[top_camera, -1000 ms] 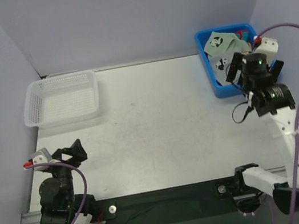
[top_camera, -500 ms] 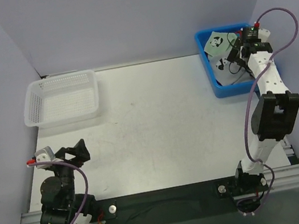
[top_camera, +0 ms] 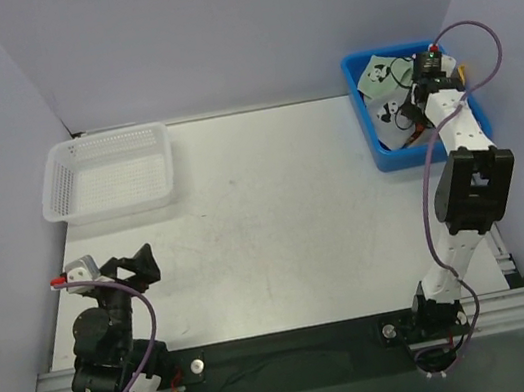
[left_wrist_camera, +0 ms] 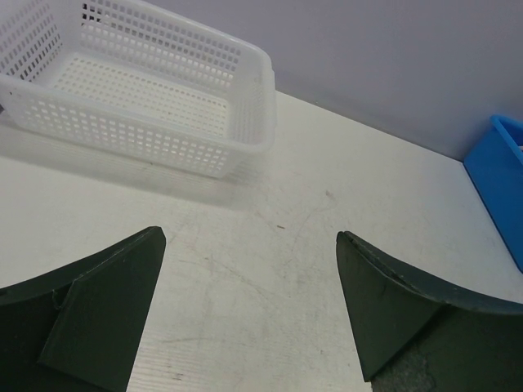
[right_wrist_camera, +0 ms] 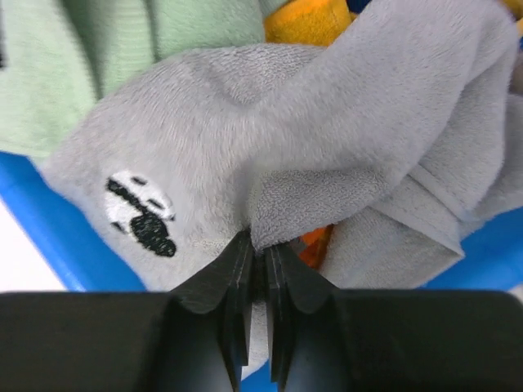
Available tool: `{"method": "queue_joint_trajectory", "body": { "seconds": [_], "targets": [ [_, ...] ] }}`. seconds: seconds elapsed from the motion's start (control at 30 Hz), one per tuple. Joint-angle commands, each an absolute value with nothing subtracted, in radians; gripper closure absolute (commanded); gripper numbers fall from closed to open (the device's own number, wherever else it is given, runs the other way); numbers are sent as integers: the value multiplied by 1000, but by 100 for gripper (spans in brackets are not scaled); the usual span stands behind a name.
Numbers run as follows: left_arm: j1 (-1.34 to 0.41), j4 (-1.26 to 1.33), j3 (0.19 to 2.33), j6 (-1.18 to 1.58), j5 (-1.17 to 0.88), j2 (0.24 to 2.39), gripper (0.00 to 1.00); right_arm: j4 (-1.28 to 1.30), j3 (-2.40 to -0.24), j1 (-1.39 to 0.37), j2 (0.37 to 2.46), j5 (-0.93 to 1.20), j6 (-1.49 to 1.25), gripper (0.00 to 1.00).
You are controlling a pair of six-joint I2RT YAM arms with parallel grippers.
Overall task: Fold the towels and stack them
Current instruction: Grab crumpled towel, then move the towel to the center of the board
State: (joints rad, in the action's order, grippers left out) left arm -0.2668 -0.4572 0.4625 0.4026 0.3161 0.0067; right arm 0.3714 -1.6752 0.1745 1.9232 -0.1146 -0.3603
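Several towels lie crumpled in the blue bin (top_camera: 368,127) at the far right. A grey towel (right_wrist_camera: 327,106) with a small panda mark fills the right wrist view, with a pale green towel (right_wrist_camera: 98,57) and an orange towel (right_wrist_camera: 306,24) behind it. My right gripper (right_wrist_camera: 260,249) is down in the bin, shut on a fold of the grey towel. From above, the right gripper (top_camera: 408,115) sits over the grey towel (top_camera: 395,135), beside the pale green panda towel (top_camera: 380,74). My left gripper (left_wrist_camera: 249,235) hangs open over bare table at the near left, holding nothing.
A white mesh basket (top_camera: 111,172) stands empty at the far left of the table (top_camera: 275,214); it also shows ahead of the left gripper (top_camera: 130,267) as the basket (left_wrist_camera: 163,139). The blue bin's (left_wrist_camera: 502,188) edge shows at the right.
The right arm stretched forward and down into the blue bin, and its jaws closed on a fold of the grey towel. The left arm stayed put.
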Motion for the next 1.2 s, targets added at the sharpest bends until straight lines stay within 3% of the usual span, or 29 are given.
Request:
{"method": "queue_joint_trajectory", "body": {
  "seconds": [0.0, 0.1, 0.37, 0.87, 0.97, 1.17],
  "targets": [
    [-270, -399, 462, 385, 302, -35, 2, 354, -1683, 140, 1786, -201, -298, 91],
    [-270, -399, 462, 383, 304, -41, 3, 354, -1706, 109, 1724, -256, -250, 100],
    [-271, -402, 465, 383, 305, -57, 3, 353, -1850, 12, 1638, -344, -144, 100],
    [-271, -394, 477, 385, 279, -3, 3, 307, -2351, -237, 1735, 95, -163, 100],
    [-270, -402, 514, 423, 243, 46, 2, 292, -2320, -287, 1707, 121, -179, 100],
    [-272, -446, 612, 508, 114, 182, 3, 163, -1665, -471, 1412, 110, -320, 100]
  ]
}}
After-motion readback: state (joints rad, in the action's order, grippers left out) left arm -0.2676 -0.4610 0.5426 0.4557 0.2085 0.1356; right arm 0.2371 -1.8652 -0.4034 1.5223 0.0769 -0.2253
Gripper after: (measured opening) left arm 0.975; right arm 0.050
